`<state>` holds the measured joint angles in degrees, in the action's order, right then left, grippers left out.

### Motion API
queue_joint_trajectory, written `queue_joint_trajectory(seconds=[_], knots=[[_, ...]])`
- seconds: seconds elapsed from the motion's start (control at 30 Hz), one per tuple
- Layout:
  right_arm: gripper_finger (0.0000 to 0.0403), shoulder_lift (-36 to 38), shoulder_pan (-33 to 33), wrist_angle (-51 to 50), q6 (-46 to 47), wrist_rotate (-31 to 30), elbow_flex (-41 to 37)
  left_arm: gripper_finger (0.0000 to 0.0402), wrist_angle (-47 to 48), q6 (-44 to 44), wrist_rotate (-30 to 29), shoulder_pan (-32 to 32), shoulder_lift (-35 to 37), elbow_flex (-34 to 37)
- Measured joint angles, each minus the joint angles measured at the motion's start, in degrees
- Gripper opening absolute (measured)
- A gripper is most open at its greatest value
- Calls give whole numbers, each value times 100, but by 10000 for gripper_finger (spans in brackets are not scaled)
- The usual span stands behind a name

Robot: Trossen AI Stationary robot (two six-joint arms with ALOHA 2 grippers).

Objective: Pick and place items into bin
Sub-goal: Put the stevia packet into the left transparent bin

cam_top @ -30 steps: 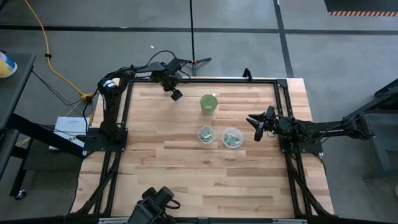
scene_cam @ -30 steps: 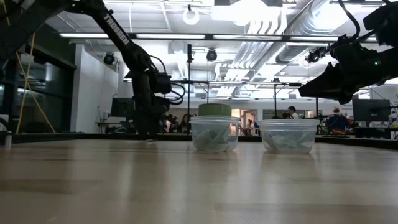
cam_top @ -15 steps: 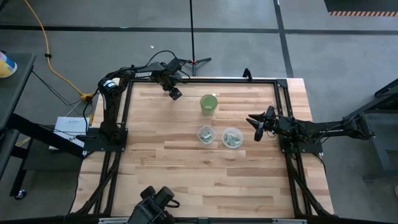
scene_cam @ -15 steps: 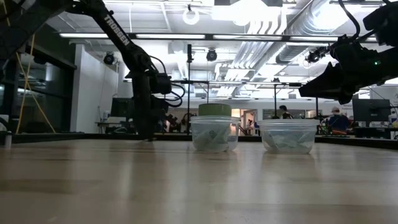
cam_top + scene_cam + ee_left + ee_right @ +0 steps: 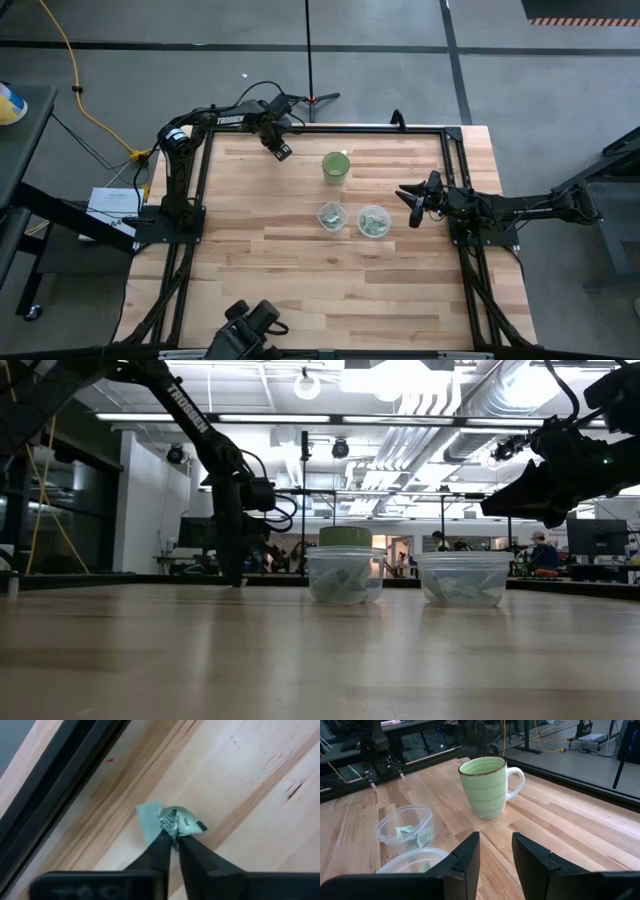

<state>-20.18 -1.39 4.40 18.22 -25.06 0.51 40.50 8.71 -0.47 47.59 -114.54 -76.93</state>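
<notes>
Over at the far left of the table (image 5: 300, 290), the left gripper (image 5: 282, 152) is down near the black frame rail, its fingers (image 5: 162, 851) pinched together on a small pale green-and-white packet (image 5: 172, 820) that lies on the wood just beside the rail. Toward the middle, a green mug (image 5: 335, 166) stands farther back, and nearer than it two clear plastic bins (image 5: 331, 216) sit side by side, close together, each with more green-and-white packets (image 5: 409, 832) inside. On the right, the right gripper (image 5: 413, 204) hangs above the table just right of the right-hand bin (image 5: 373, 221), its fingers (image 5: 465, 855) apart and holding nothing.
</notes>
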Motion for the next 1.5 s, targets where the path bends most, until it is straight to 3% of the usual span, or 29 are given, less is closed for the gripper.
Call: queue_joint_trajectory(seconds=[0.17, 0.37, 0.53, 0.77, 1.07, 1.23, 1.5], knots=[[106, 0, 0, 0, 0, -1, 0, 20, 245, -4, 270, -33, 95, 19], [106, 0, 0, 4, 0, -2, 0, 24, 562, 247, 1057, -440, 499, 24], [106, 0, -1, 11, -2, -2, 0, 27, 561, 656, 1397, -1313, 733, 23], [106, 0, -1, 13, -2, -2, 0, 22, 915, 1025, 595, -2718, 1108, 22], [106, 0, -1, 12, -7, -4, 0, 23, 50, 1363, 433, -4170, 1303, 10], [106, 0, 0, 13, -4, -4, 0, 24, -614, 1401, 350, -4508, 1305, 10], [106, 0, 0, 11, 79, -3, 0, 31, -1213, 1310, 337, -4418, 1084, 4]])
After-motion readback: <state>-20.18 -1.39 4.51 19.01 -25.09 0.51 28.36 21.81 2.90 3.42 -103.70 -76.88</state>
